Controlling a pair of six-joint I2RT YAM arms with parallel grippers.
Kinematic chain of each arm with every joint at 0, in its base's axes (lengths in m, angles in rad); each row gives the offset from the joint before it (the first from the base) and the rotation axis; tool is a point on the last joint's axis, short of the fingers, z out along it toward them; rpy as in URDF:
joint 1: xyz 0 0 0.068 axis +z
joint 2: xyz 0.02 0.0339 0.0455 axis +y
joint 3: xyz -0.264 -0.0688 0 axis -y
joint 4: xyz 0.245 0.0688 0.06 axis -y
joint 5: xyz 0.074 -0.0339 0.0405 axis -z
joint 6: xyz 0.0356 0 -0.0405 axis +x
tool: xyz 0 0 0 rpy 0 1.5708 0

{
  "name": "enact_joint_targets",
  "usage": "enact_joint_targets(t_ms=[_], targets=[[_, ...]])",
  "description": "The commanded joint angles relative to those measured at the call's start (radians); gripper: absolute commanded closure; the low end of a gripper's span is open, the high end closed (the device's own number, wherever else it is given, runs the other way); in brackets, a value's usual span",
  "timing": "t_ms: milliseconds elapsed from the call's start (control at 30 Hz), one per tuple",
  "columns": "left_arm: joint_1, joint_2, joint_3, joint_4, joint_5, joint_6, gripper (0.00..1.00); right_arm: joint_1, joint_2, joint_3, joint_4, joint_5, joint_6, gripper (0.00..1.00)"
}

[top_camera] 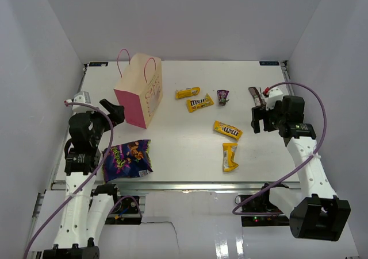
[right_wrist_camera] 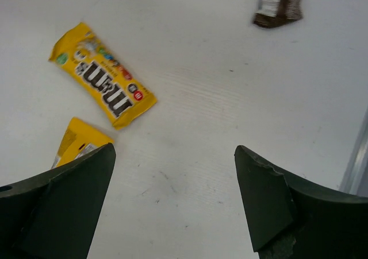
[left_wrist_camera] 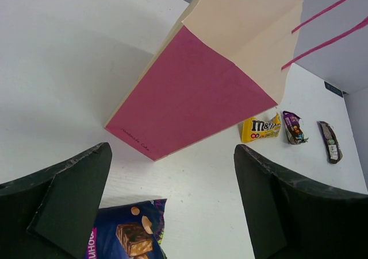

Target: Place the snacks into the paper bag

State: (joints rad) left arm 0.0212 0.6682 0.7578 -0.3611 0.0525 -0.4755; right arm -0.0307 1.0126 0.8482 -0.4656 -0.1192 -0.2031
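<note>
The left pincer [top_camera: 117,111] gapes wide and empty, just short of the upright pink paper bag [top_camera: 138,95]. One purple chip bag [top_camera: 127,160] lies flat on the desk [top_camera: 184,150] by that arm; its wrist camera catches only a corner. Every snack sits outside the bag: four yellow candy packets [top_camera: 199,103], one tiny purple wrapper [top_camera: 223,97] and one dark brown bar [top_camera: 256,96], cropped in the right wrist view. The right pincer [right_wrist_camera: 173,153] is spread wide and empty, one finger hiding part of a packet.
</note>
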Motion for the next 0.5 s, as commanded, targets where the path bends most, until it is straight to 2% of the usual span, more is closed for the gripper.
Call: enact_joint_targets(t_ms=[0, 67, 133, 233, 333, 367, 467], targets=[[-0.004, -0.041, -0.002, -0.048, 0.012, -0.014, 0.02, 0.006, -0.006, 0.051, -0.143, -0.347, -0.312, 0.10], [-0.004, -0.051, 0.006, -0.071, 0.015, -0.014, 0.02, 0.011, 0.013, 0.064, -0.235, -0.472, -0.375, 0.10], [-0.004, -0.061, 0.006, -0.094, 0.015, -0.020, 0.02, 0.012, 0.052, 0.066, -0.271, -0.522, -0.417, 0.10], [-0.004, -0.087, -0.009, -0.114, 0.027, -0.035, 0.02, 0.014, 0.118, 0.048, -0.257, -0.545, -0.290, 0.09], [-0.004, -0.107, -0.024, -0.124, 0.055, -0.071, 0.02, 0.014, 0.213, 0.049, -0.235, -0.505, -0.095, 0.00], [-0.004, -0.113, -0.029, -0.124, 0.061, -0.089, 0.02, 0.015, 0.263, 0.052, -0.231, -0.473, -0.052, 0.07], [-0.004, -0.131, -0.054, -0.124, 0.075, -0.112, 0.02, 0.021, 0.345, 0.055, -0.229, -0.435, 0.095, 0.11]])
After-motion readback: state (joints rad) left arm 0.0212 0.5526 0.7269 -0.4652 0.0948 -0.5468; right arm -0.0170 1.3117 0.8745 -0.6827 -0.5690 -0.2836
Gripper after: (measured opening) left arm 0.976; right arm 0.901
